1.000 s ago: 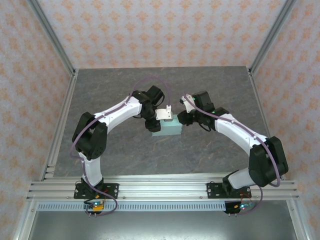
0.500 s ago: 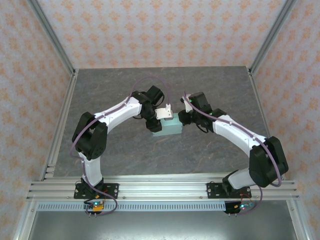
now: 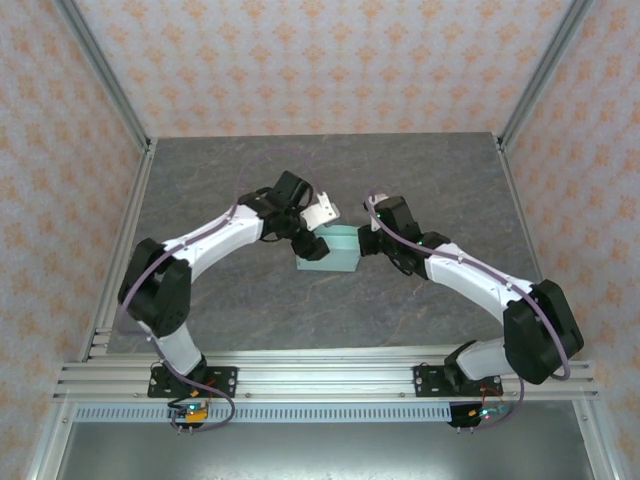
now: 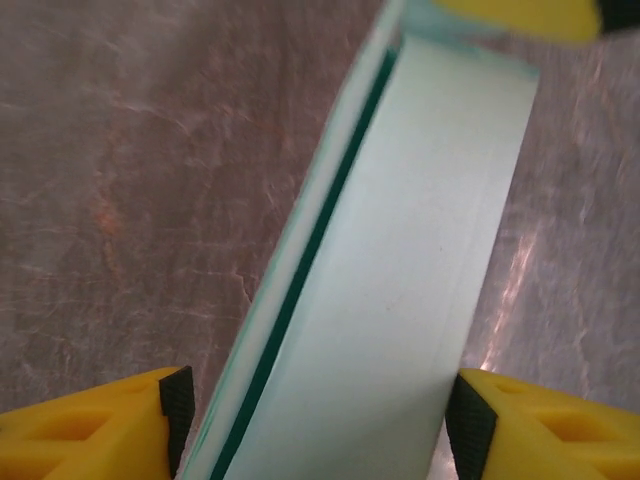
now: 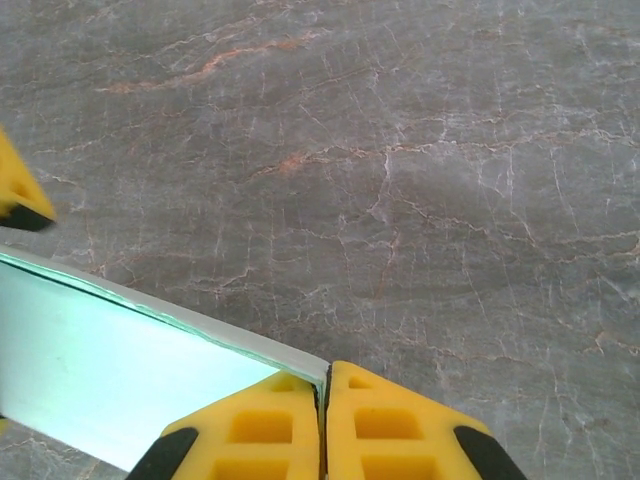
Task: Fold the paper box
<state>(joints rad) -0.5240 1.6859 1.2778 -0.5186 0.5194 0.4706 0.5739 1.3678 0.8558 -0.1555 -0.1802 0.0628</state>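
The paper box (image 3: 336, 256) is a pale mint-blue card box near the middle of the grey table (image 3: 420, 170). My left gripper (image 3: 311, 243) is at its left end. In the left wrist view the box (image 4: 400, 250) runs up between the black pads (image 4: 178, 405) of the left gripper (image 4: 320, 412), which stands open astride it. A dark slit runs along the box's left flap. My right gripper (image 3: 365, 240) is at the box's right end. Its yellow fingers (image 5: 250, 430) are shut, and the right gripper (image 5: 325, 400) pinches the thin card edge of the box (image 5: 110, 375).
The marbled grey table is walled by patterned panels (image 3: 320, 60) and aluminium posts (image 3: 110, 80). A metal rail (image 3: 320, 375) with both arm bases runs along the near edge. The other gripper's yellow fingertip (image 5: 15, 195) pokes in at the left of the right wrist view.
The left arm has swung left and drawn back a little, and its jaws have widened round the box. The right gripper has closed onto the box's edge.
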